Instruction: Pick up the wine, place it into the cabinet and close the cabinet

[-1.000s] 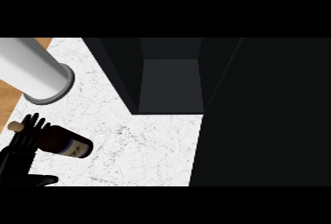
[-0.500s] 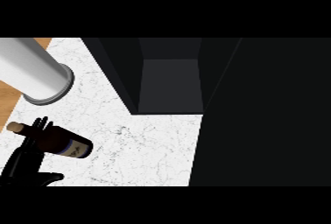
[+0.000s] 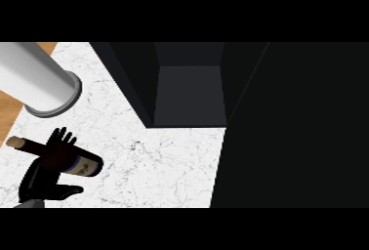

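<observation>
The left hand (image 3: 45,171) shows at lower left, fingers apparently spread upward, thumb out.

Only one limb of the robot shows, at the lower left of the head view: the left hand (image 3: 45,176), matte black all over, with slim, rounded fingers (image 3: 62,139) of even thickness and a shorter, thicker thumb (image 3: 66,192) set off from a blocky palm. At the very bottom edge a small sliver of the grey forearm (image 3: 29,205) meets the black wrist.
</observation>
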Robot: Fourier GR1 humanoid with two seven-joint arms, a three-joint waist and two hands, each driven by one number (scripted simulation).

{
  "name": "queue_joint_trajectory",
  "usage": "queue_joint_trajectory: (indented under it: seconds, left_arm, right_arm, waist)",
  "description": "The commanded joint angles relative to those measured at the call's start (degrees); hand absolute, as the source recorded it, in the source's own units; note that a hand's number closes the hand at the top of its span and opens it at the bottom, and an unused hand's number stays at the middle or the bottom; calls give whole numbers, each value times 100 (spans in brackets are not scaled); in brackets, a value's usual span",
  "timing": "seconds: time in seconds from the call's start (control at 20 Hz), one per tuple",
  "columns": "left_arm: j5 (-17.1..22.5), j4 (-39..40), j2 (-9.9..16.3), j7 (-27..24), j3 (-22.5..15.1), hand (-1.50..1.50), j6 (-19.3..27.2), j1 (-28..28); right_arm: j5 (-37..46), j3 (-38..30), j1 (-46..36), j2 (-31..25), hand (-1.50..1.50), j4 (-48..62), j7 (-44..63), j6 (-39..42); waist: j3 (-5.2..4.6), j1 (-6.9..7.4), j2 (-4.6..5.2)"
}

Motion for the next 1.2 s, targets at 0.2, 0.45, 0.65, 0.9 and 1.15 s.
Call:
queue_joint_trajectory:
  seconds: [0.2, 0.45, 0.65, 0.9, 1.15]
  left_arm:
    - [-142, 972, 122, -519, -30, -150, -49, -582]
    - [-212, 973, -86, -677, -260, 150, -245, -671]
    - [-775, 635, 263, -1429, -632, 150, -201, -452]
    - [-929, 326, -81, -1882, -802, 150, 494, -490]
    - [-902, -405, -699, -1816, -952, 150, 1334, -243]
  right_arm:
    - [-826, -387, 542, -79, -150, -696, 148, 271]
    - [-507, -72, 53, -53, -150, -845, 791, -126]
    - [-659, -314, -128, -129, -150, -426, 548, -18]
    - [-269, 16, 203, 58, -150, -644, 508, -119]
    - [-524, -186, 192, -72, -150, -620, 456, 58]
  waist:
    - [4, -13, 8]
    - [-6, -71, -9]
    - [-4, -50, -7]
    - [0, -8, -15]
    - [8, 39, -29]
